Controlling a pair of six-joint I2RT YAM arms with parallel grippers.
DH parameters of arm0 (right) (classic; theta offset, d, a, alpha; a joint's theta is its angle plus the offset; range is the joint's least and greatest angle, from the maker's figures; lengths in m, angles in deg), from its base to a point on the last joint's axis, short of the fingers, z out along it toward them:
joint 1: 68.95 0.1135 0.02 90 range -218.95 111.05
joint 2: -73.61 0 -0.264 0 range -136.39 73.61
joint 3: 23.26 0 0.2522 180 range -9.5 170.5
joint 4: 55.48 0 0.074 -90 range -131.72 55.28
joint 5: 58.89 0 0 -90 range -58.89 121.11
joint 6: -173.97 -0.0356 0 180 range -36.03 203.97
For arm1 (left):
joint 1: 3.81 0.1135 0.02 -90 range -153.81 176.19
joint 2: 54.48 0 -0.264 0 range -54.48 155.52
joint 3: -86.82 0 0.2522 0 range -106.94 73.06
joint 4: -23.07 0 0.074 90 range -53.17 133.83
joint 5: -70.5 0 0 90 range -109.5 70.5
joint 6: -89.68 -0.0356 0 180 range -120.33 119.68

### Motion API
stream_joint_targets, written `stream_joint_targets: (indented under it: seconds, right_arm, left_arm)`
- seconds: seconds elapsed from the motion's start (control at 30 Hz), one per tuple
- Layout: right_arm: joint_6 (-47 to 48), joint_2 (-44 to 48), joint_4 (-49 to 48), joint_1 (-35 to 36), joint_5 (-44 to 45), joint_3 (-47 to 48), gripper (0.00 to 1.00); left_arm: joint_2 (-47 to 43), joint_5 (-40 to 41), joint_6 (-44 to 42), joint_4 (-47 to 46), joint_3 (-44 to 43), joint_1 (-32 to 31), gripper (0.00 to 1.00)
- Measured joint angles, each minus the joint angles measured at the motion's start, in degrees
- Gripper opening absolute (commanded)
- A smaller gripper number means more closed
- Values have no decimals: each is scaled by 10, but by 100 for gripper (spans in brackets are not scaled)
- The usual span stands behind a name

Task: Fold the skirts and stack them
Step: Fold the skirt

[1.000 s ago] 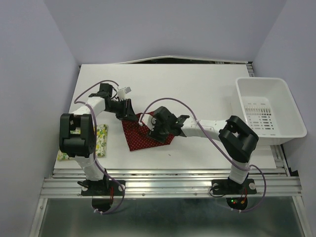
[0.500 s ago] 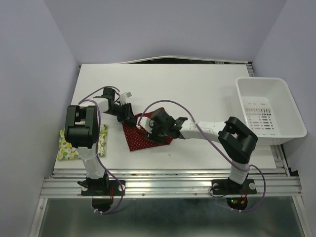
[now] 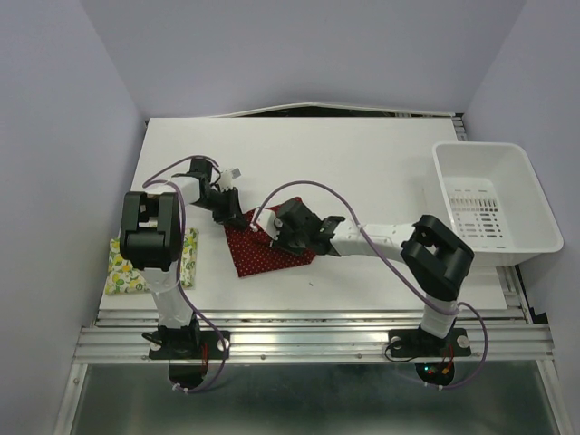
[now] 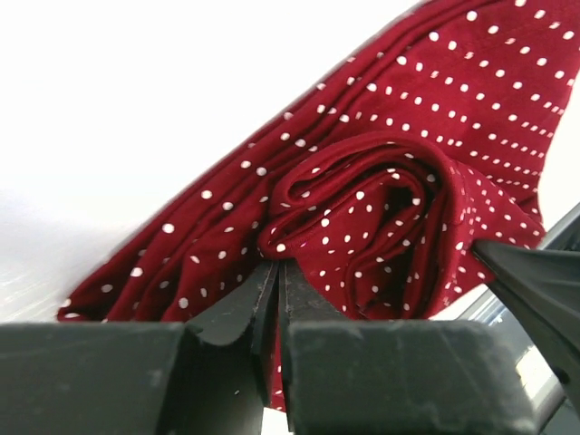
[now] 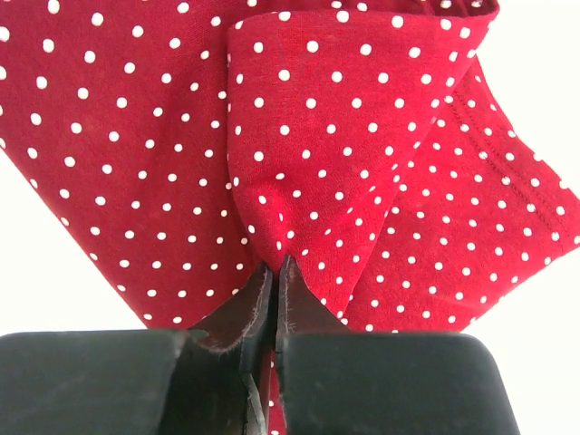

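Observation:
The dark red polka-dot skirt [image 3: 263,252] lies on the white table near the middle left. My left gripper [image 3: 234,214] sits at its upper left corner, and in the left wrist view the gripper [image 4: 277,265] is shut on a bunched fold of the red skirt [image 4: 362,208]. My right gripper [image 3: 270,232] is over the skirt's upper middle. In the right wrist view this gripper [image 5: 276,264] is shut on a pinched peak of the red skirt [image 5: 317,118]. The lemon-print skirt [image 3: 127,270] lies folded at the table's left edge, partly under the left arm.
A white plastic bin [image 3: 494,204] stands at the right edge of the table [image 3: 362,154]. Grey walls close in on both sides. The metal rail [image 3: 308,343] with both arm bases runs along the near edge.
Both grippers have closed onto the red skirt. The left arm swung its elbow right, uncovering more of the lemon skirt, and its gripper settled at the red skirt's corner.

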Motion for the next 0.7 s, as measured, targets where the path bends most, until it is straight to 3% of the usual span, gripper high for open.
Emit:
stream_joint_targets:
  seconds: [0.2, 0.4, 0.5, 0.57, 0.63, 0.67, 0.7]
  right_arm:
    - [-74, 7, -13, -61, -27, 0, 1]
    - [-177, 7, -25, -177, -128, 0, 1]
    - [-223, -1, -30, -195, -176, 0, 2]
    - [-258, -15, -32, -201, -212, 1, 13]
    - [-293, -40, -33, -208, -252, 4, 20]
    - [-309, -51, -33, -211, -269, 7, 34]
    - [-323, -62, -33, -217, -287, 9, 36]
  left_arm:
    - [6, 11, -2, 10, -10, 0, 7]
    - [7, 12, -2, 10, -11, 0, 3]
    - [10, 13, -3, 13, -15, 0, 3]
    - [10, 13, -3, 13, -15, 0, 6]
    - [10, 12, -5, 13, -15, 0, 14]
    - [10, 11, -9, 13, -15, 0, 24]
    - [10, 11, -10, 13, -15, 0, 29]
